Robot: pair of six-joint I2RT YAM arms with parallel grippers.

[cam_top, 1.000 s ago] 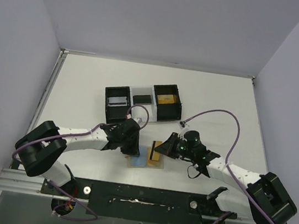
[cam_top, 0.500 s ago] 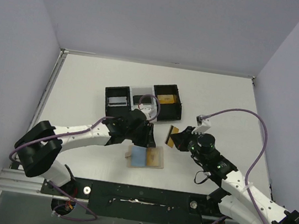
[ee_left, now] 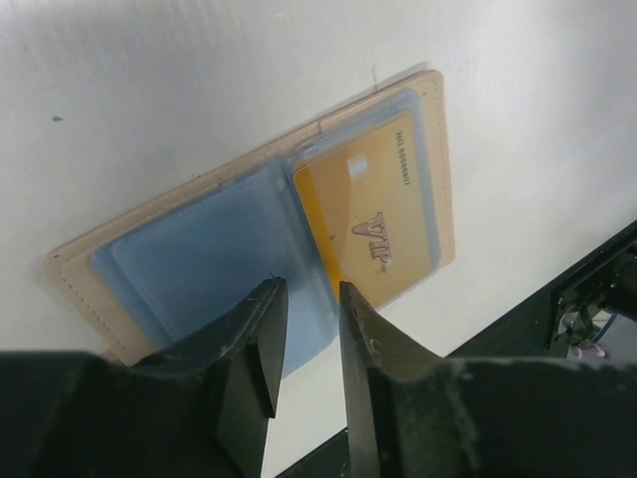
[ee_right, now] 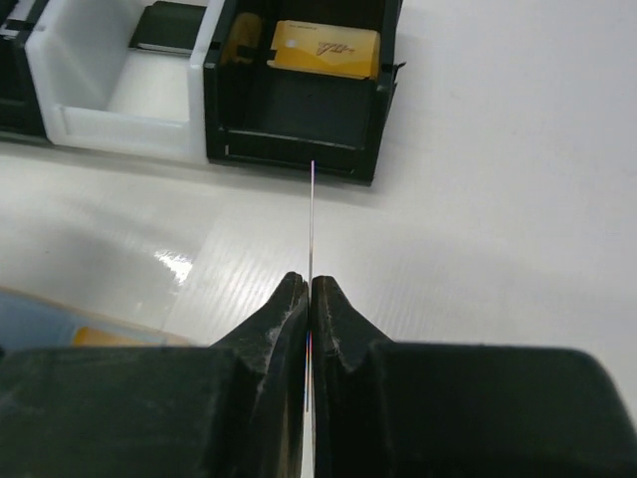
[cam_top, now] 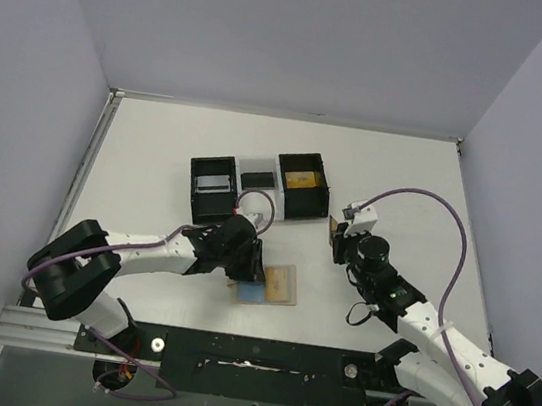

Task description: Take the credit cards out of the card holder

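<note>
Nearest your bases, the card holder (ee_left: pixel 199 249) lies open and flat on the tabletop (ee_right: pixel 478 199), tan with clear bluish sleeves. A gold card (ee_left: pixel 373 229) marked VIP sits in its right sleeve. The left sleeve looks empty, though the film makes that hard to tell.

Your left hand (ee_left: pixel 309 294) hangs directly over the card holder's left sleeve, fingers a narrow gap apart and gripping nothing. Whether the tips touch the sleeve cannot be told.

Beyond the card holder and to its right, your right hand (ee_right: pixel 309 289) is pinched closed on a held card (ee_right: pixel 312 219). It stands on edge, so the wrist view shows only a thin line.

Farthest from the card holder stands a three-compartment tray (ee_right: pixel 289 154). Its right black bay, dead ahead of the held card, already holds a stored gold card (ee_right: pixel 323 48).

The step appears to be delivering the held card to that bay. Keep the pinch firm, since so little of the card sits between the fingers. Carry it high enough to pass the bay's front wall, and loosen only once it is inside. Keep the left hand low on the card holder so it does not slide before the VIP card is drawn.
</note>
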